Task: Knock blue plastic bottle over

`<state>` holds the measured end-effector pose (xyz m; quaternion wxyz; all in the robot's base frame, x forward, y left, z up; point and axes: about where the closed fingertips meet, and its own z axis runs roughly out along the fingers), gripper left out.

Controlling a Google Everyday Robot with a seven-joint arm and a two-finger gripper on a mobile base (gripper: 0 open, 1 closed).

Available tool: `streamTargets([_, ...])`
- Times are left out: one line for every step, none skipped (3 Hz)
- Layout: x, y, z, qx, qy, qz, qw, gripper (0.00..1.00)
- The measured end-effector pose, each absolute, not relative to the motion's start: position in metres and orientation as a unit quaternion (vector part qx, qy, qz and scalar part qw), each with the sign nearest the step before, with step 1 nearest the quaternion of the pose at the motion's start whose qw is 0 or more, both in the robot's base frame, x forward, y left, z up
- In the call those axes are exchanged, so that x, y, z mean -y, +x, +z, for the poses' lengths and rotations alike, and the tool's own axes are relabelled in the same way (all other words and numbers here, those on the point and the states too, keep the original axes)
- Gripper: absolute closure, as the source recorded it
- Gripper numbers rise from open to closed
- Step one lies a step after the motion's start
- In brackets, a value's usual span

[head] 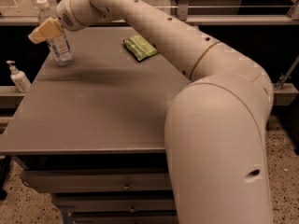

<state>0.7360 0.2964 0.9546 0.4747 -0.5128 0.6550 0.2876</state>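
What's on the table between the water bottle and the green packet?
Nothing, just bare table, as the camera view shows. The gripper is by the upper part of the blue plastic bottle, left of the green packet.
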Motion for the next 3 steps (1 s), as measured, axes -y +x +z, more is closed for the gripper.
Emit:
streamTargets([-0.304,0.738,0.948,-0.661,-0.507,0.292,0.469,0.40])
streamTargets([-0.307,0.738,0.949,-0.664,-0.503,0.295,0.468,0.65])
streamTargets([-0.293,0.730,0.965,-0.657,-0.501,0.301,0.476,0.87])
